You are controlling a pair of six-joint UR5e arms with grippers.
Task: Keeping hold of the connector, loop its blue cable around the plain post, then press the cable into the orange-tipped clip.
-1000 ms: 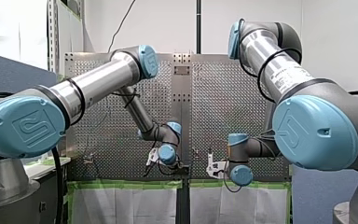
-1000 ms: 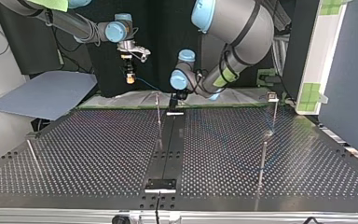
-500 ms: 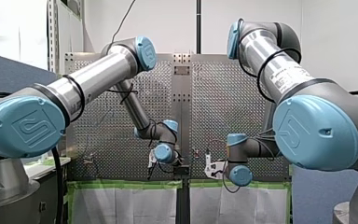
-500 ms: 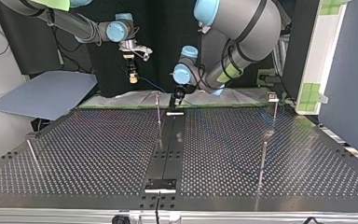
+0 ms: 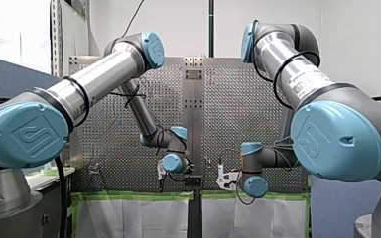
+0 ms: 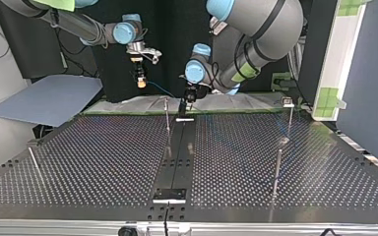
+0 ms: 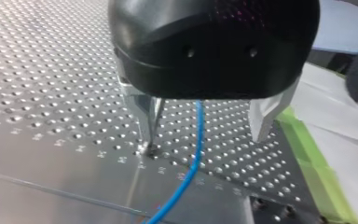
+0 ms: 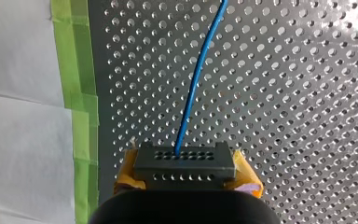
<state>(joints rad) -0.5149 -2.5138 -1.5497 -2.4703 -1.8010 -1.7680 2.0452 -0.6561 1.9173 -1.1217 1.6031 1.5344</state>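
In the right wrist view my right gripper [image 8: 184, 179] is shut on a dark grey connector [image 8: 184, 162], a yellow pad on each side. The blue cable [image 8: 192, 88] runs from the connector out over the perforated table. At the top view's left, that gripper [image 6: 140, 78] hangs above the table's far edge, the cable [image 6: 158, 90] trailing toward my left gripper [image 6: 186, 102]. My left gripper [image 7: 204, 138] is open, its metal fingers astride the blue cable [image 7: 196, 140]. A thin upright post [image 7: 155, 122] stands right beside one finger. The orange-tipped clip cannot be made out.
More thin posts stand on the table: one [image 6: 277, 172] at the top view's right, one [image 6: 33, 162] tilted at its left, and one [image 6: 290, 118] with a small block on top. Green tape [image 7: 314, 172] lines the table's edge. A blue-grey sheet [image 6: 49, 98] lies beyond.
My left arm's wrist has swung a little, leftward and lower in the front view, with its gripper staying by the post. My right gripper has drifted slightly toward the post with the connector.
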